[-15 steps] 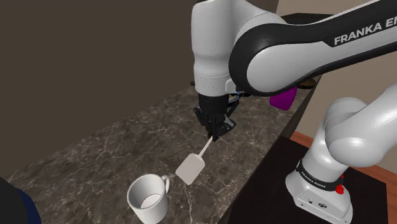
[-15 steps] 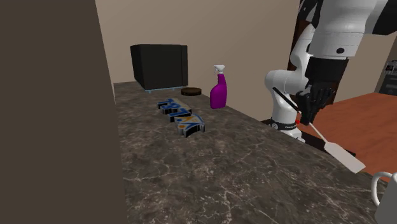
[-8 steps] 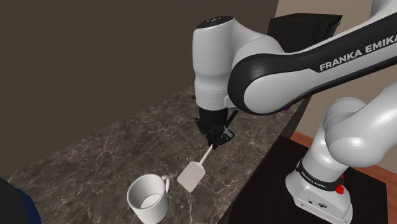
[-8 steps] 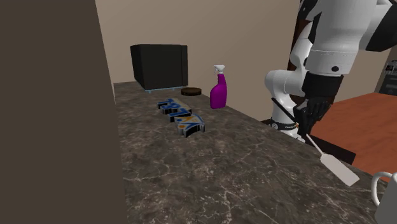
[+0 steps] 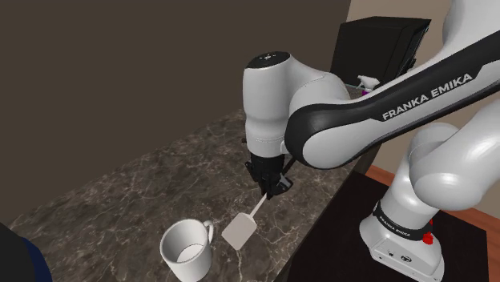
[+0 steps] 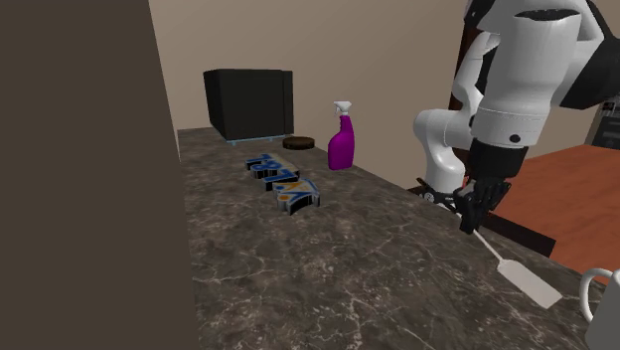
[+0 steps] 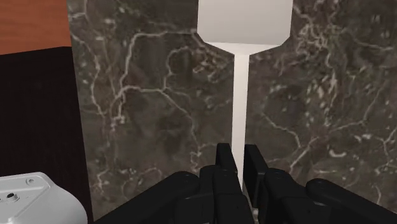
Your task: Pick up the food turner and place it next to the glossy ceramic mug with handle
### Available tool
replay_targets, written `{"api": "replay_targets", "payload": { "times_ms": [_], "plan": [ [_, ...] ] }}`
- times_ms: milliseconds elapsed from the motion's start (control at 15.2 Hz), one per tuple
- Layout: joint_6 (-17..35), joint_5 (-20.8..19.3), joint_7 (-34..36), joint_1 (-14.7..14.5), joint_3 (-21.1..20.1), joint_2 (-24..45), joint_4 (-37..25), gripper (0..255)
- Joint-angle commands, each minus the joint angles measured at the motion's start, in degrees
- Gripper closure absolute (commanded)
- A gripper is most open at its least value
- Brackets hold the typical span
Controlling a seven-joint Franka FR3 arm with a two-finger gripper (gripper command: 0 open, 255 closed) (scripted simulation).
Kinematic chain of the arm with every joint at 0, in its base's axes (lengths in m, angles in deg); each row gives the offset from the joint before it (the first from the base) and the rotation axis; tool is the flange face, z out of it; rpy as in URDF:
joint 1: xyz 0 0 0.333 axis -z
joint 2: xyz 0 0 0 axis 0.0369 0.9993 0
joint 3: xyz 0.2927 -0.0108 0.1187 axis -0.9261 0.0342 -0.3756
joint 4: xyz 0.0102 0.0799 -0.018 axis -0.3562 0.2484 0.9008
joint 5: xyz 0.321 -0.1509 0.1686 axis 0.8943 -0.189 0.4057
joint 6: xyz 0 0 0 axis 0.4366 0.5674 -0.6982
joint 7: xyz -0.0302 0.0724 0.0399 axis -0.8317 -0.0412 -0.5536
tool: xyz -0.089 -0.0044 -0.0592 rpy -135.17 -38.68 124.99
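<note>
A white Franka arm reaches over a dark marble countertop (image 5: 152, 180), its black gripper (image 5: 271, 189) pointing down, the two fingers clamped narrowly on the thin handle of a white food turner (image 5: 240, 230). The turner slants down from the fingers, its flat blade low over the stone just beside the handle of a white mug (image 5: 186, 251); whether the blade touches the surface cannot be told. In the second exterior view, farther along the counter, stand a purple spray bottle (image 6: 342, 140), a black box-shaped appliance (image 6: 248, 102) and a blue patterned object (image 6: 285, 184).
</note>
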Motion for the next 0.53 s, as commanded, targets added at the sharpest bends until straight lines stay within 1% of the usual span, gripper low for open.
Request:
{"api": "replay_targets", "payload": {
  "times_ms": [0,264,462],
  "plan": [
    [2.0,-0.2,0.1,0.3,-0.5,1.2,0.8,255],
    [5.4,-0.5,0.7,0.7,-1.5,3.3,2.2,255],
    [5.4,-0.5,0.7,0.7,-1.5,3.3,2.2,255]
  ]
}}
